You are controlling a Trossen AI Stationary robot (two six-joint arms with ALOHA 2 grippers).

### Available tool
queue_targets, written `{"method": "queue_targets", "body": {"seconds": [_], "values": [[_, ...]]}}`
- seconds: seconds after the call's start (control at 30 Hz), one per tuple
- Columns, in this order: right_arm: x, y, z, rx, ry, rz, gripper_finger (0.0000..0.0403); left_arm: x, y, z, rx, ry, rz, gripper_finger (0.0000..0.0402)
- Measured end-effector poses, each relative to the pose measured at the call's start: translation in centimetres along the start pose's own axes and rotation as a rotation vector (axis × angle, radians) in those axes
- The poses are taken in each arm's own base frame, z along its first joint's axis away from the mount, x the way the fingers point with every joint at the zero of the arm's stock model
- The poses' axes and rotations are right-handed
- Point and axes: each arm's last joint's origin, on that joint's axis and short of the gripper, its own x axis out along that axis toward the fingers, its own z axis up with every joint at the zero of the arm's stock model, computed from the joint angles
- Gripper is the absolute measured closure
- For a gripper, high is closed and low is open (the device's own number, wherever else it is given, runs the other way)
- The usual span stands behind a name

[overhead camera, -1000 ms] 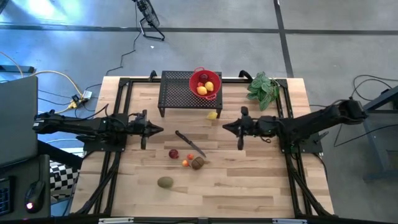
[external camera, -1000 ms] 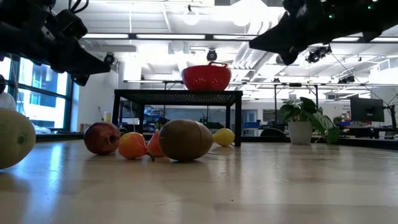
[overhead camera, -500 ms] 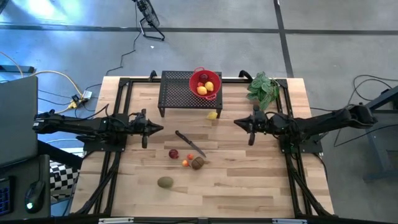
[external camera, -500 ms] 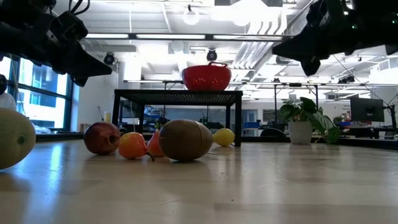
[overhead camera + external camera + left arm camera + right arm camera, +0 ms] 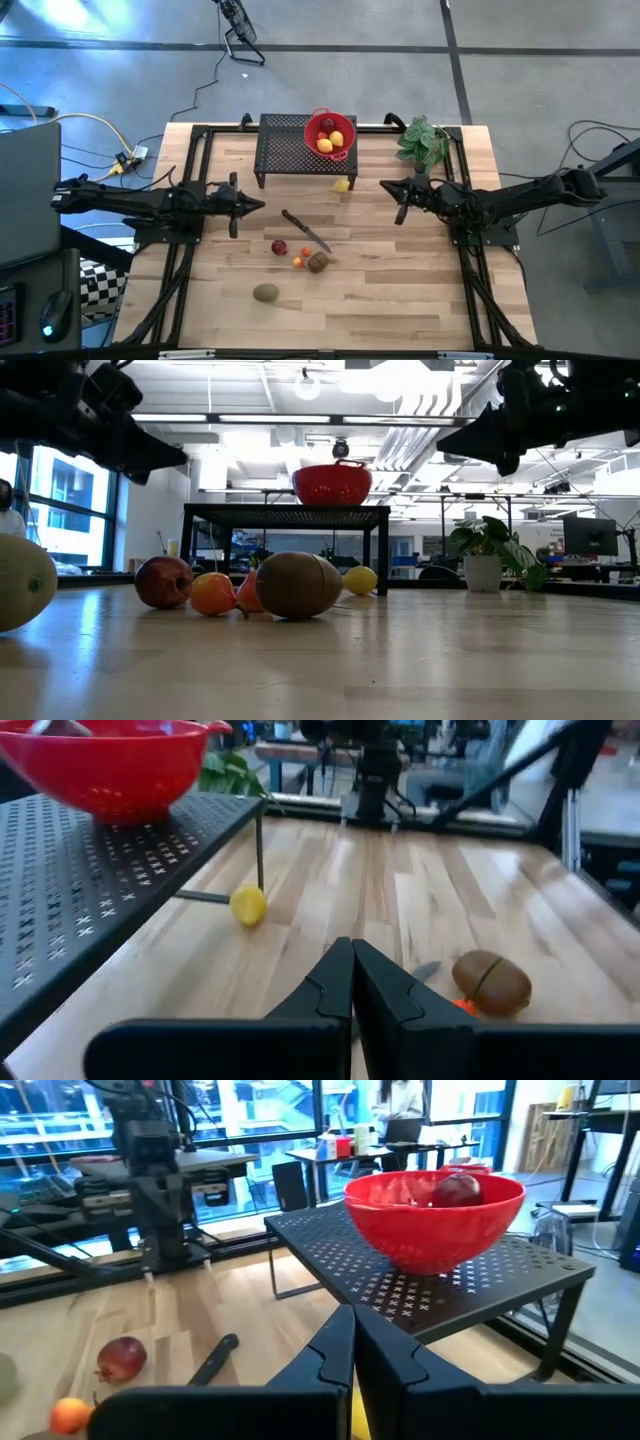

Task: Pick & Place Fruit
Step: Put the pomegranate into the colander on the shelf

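Observation:
A red colander [image 5: 329, 133] holding yellow lemons and a dark red fruit stands on a black mesh rack [image 5: 290, 147]. A loose lemon [image 5: 342, 185] lies on the table just in front of the rack. Mid-table lie a dark red fruit [image 5: 279, 247], two tiny orange ones [image 5: 301, 258], a brown kiwi [image 5: 318, 262] and a green-brown fruit [image 5: 265, 293]. My left gripper [image 5: 257, 207] hovers shut, left of the knife. My right gripper [image 5: 385, 187] hovers shut, right of the loose lemon. Both fingertip pairs are closed in the wrist views [image 5: 352, 945] [image 5: 352, 1312].
A slim dark-handled knife [image 5: 305, 230] lies between the grippers, near the fruit cluster. A green leafy bunch [image 5: 422, 143] sits at the far right corner. Black frame rails run along both table sides. Bare wood stretches along the near edge.
My right gripper has drawn back from the table's middle toward the right and far edge, staying shut. It now hovers beside the loose lemon. The fruit has not moved.

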Motion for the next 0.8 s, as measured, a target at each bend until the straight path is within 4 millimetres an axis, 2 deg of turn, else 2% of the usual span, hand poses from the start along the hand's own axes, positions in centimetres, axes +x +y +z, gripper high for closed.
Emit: {"method": "queue_targets", "body": {"seconds": [0.2, 0.43, 0.63, 0.8], "values": [[0.0, 0.0, 0.0, 0.0, 0.0, -0.011, 0.04, 1.8, -0.3, 2.2, 0.151, 0.183, 0.022, 0.0402], [0.0, 0.0, 0.0, 0.022, -0.001, -0.011, 0.04, 5.1, -1.0, 4.0, 0.364, 0.378, -0.038, 0.0402], [0.0, 0.0, 0.0, 0.023, -0.001, -0.011, 0.04, 7.6, -1.7, 4.5, 0.427, 0.487, -0.191, 0.0402], [0.0, 0.0, 0.0, 0.023, 0.0, -0.011, 0.04, 8.3, -2.1, 4.7, 0.405, 0.652, -0.326, 0.0402]]}}
